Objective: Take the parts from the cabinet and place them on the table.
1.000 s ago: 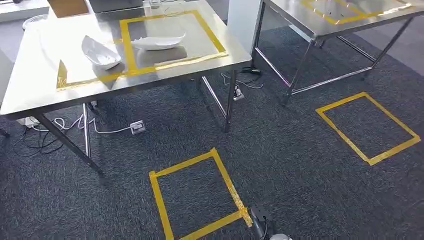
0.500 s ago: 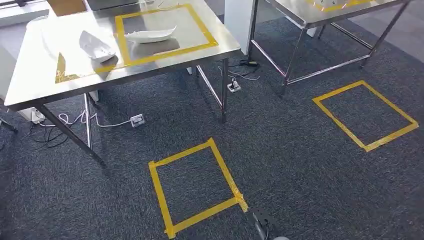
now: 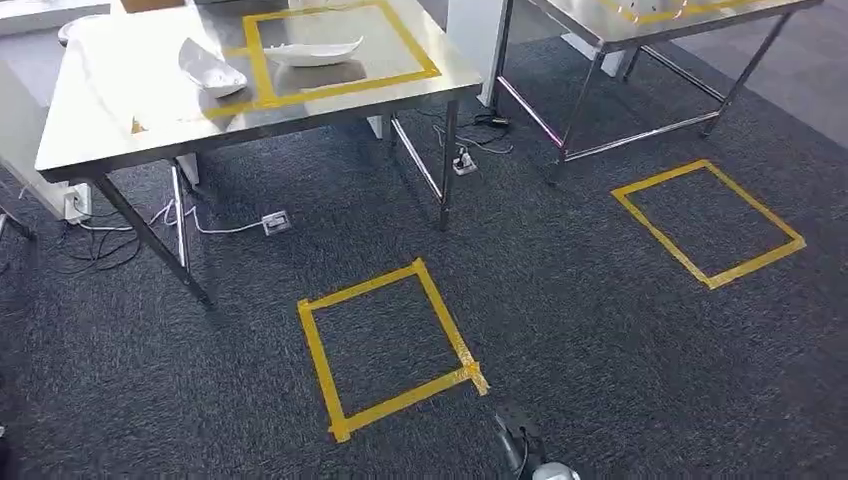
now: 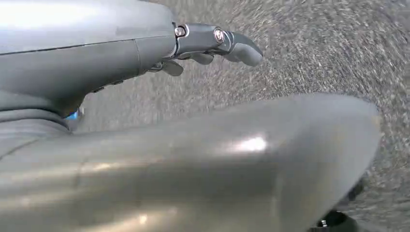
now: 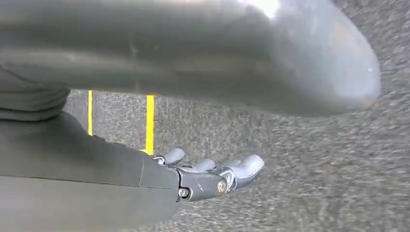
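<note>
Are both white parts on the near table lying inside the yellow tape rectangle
No. One white part lies inside the tape rectangle on the table, while the other white part lies outside it, beside its edge.

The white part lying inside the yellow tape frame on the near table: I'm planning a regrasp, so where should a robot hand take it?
Probably at the upturned long rim of the white part, coming from above on the table's front side. It lies flat and shallow, tapering to thin points that offer little to hold.
</note>
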Controlling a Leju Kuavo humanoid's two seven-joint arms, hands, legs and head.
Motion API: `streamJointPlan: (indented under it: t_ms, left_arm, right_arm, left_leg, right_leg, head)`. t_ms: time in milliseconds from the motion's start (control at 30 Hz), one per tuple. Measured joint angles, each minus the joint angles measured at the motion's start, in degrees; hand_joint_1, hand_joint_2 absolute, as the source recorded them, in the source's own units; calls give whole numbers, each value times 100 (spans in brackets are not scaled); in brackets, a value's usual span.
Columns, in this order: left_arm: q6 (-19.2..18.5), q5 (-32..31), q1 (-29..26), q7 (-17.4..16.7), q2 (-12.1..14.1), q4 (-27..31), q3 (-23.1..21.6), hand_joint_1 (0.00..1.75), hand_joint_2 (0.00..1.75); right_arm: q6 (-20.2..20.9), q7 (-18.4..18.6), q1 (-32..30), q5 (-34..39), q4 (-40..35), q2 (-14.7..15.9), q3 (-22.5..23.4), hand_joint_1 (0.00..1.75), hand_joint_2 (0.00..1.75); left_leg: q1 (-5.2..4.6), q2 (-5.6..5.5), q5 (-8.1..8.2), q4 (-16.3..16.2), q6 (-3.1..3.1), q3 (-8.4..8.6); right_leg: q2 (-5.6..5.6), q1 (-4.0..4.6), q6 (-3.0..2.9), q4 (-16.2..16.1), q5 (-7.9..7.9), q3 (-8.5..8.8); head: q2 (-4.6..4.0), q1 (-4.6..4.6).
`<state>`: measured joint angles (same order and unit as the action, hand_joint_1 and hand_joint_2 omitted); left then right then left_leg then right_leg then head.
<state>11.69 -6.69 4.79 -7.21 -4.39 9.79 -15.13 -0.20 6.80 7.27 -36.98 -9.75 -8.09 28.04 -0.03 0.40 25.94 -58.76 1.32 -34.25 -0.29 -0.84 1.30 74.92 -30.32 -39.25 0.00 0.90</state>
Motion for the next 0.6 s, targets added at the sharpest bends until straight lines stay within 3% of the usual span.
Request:
streamJointPlan:
  t_ms: [33, 67, 100, 133, 200, 233, 267, 333, 400, 433, 467, 500, 533, 567, 600]
  left_arm:
    - [-22, -4, 32, -50, -13, 4, -37, 0, 0]
    - [-31, 3, 50, -72, -31, 4, -43, 0, 0]
    - [-39, 3, 59, -111, -46, 13, -54, 0, 0]
    - [-48, -15, 58, -162, -50, 13, -79, 0, 0]
    - [-55, -37, 48, -232, -50, 11, -129, 0, 0]
    - [-55, -37, 22, -251, -50, 11, -133, 0, 0]
    - [-55, -41, -14, -277, -30, -9, -133, 0, 0]
    - [-76, -61, -76, -337, -24, -13, -157, 0, 0]
    - [-85, -59, -100, -336, -6, -20, -161, 0, 0]
    - [-89, -56, -100, -319, -4, -20, -161, 0, 0]
    - [-90, -57, -98, -304, -4, -20, -161, 0, 0]
    - [-90, -61, -96, -299, -2, -20, -164, 0, 0]
    - [-90, -70, -93, -295, -2, -17, -164, 0, 0]
    - [-90, -74, -87, -290, -2, -11, -164, 0, 0]
    - [-90, -76, -66, -288, -2, -4, -164, 0, 0]
  right_arm:
    - [-61, 56, 2, -20, 0, 0, 0, 0, 0]
    - [-103, 83, 4, -24, 0, 0, 0, 0, 0]
    - [-146, 65, 11, -2, -4, 0, 0, 0, 175]
    - [-199, 26, 7, 103, -7, 0, 2, 0, 175]
    - [-339, 24, -30, 464, -7, -2, 92, 0, 175]
    - [-402, 56, -58, 601, -7, -2, 198, 0, 175]
    - [-439, 101, -103, 612, 2, -4, 285, 0, 175]
    - [-492, 206, -209, 597, 2, 20, 376, 0, 175]
    - [-502, 289, -315, 529, 2, 33, 426, 0, 175]
    - [-505, 295, -340, 496, 2, 35, 428, 0, 175]
    - [-505, 297, -352, 485, 2, 37, 428, 0, 175]
    - [-485, 297, -356, 481, 2, 37, 428, 0, 175]
    - [-465, 295, -360, 479, 2, 37, 431, 0, 175]
    - [-446, 295, -365, 479, 2, 37, 433, 0, 175]
    - [-441, 295, -367, 479, 2, 37, 435, 0, 175]
  left_leg:
    - [0, -4, -56, -28, -19, -101]
    - [0, -6, -106, -50, -37, -172]
    - [-7, 3, -154, -65, -70, -225]
    - [-12, 18, -199, -59, -112, -240]
    - [11, 28, -323, 0, -176, -232]
    - [8, 26, -394, 46, -215, -238]
    - [3, 13, -388, 37, -243, -284]
    - [18, -22, 259, -361, -304, -419]
    - [40, -21, 889, -1233, -356, -577]
    - [39, -23, 952, -1555, -372, -604]
    - [40, -22, 860, -1666, -380, -551]
    - [41, -22, 638, -1556, -378, -365]
    - [41, -22, 441, -1244, -368, -95]
    - [42, -22, 313, -741, -350, 280]
    - [40, -30, 479, -204, -322, 603]
  right_leg:
    - [0, 9, -34, -404, 166, 331]
    - [0, 23, -68, -916, 203, 724]
    - [8, 48, -131, -1476, -74, 1068]
    - [15, 77, -150, -1726, -133, 1192]
    - [22, 114, -197, -1717, -59, 1112]
    - [18, 106, -244, -1737, 8, 1062]
    - [-18, 32, -297, -1812, 107, 1025]
    - [-34, 34, -380, -1831, 240, 889]
    - [-42, 42, -368, -1818, 376, 711]
    - [-49, 43, -362, -1806, 441, 638]
    - [-49, 43, -355, -1787, 496, 545]
    - [-48, 42, -341, -1757, 561, 435]
    - [-47, 38, -326, -1728, 608, 347]
    - [-44, 35, -304, -1697, 652, 275]
    - [-45, 34, -272, -1673, 692, 229]
  head:
    - [0, 0]
    - [0, 0]
    - [0, 2]
    - [0, -7]
    - [0, 26]
    - [0, 26]
    - [0, 22]
    - [0, -7]
    - [0, -4]
    - [0, -2]
    - [0, -2]
    - [0, -2]
    - [0, -4]
    - [0, -2]
    - [0, -4]
